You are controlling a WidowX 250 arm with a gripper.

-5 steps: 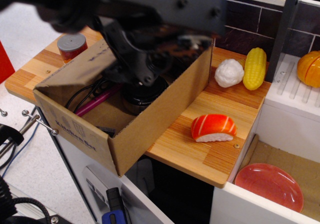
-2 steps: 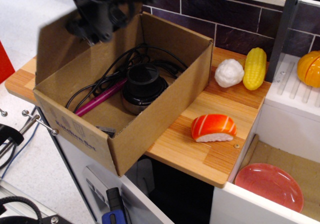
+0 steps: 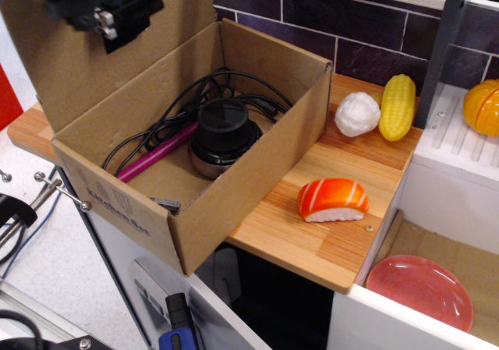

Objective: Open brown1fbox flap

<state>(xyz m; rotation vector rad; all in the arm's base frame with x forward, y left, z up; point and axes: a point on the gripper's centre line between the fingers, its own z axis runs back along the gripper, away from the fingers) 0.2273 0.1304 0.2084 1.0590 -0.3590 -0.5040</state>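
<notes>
The brown1fbox [image 3: 117, 210] stands on the left end of the wooden counter, with "Kitchen Set" printed on its front wall. It is open at the top. Inside lie black cables, a round black device [image 3: 222, 136] and a magenta stick [image 3: 156, 153]. The flap [image 3: 74, 69] stands upright along the box's far left side, its plain brown inner face toward the camera. My black gripper [image 3: 105, 11] is at the top left, in front of the flap's upper part. Its jaws are not clear to see.
On the counter [image 3: 312, 245] right of the box lie a salmon sushi [image 3: 333, 199], a white lump [image 3: 357, 114] and a corn cob [image 3: 398, 106]. An orange pumpkin [image 3: 482, 107] sits on the white rack. A red plate [image 3: 425, 290] lies lower right.
My gripper rose from over the box's opening up to the top left. The flap swung up with it and now stands upright, and the box's contents show.
</notes>
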